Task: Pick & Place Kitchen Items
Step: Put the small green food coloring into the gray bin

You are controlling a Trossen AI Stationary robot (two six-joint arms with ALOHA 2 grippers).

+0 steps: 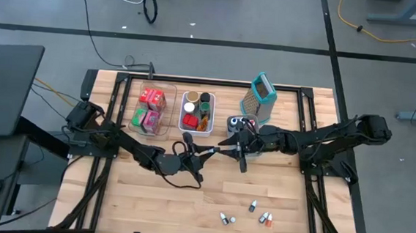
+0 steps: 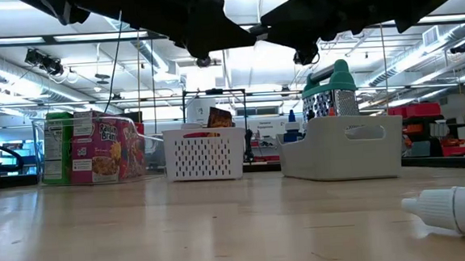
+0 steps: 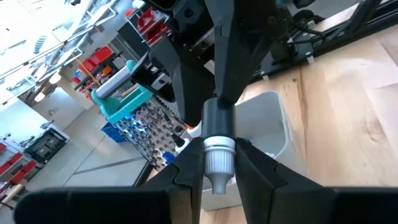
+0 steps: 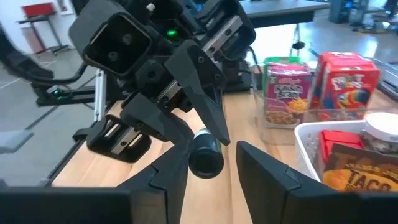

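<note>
I see both grippers at one small bottle [image 3: 217, 146] — left gripper [image 3: 219, 163] pinching its white cap, right gripper [image 4: 208, 155] open around its dark base — held above mid-table, near the grey bin [image 1: 245, 128].

You are looking at a pale wooden table [image 1: 187, 203] showing smooth matt grain. The grater [image 1: 261, 98] is gleaming as perforated metal under a teal plastic top. The small bottle [image 3: 217, 146] is showing ribbed white plastic between matt black fingers [image 3: 186, 174]. Glossy cardboard boxes [image 4: 323, 81] are shining.
</note>
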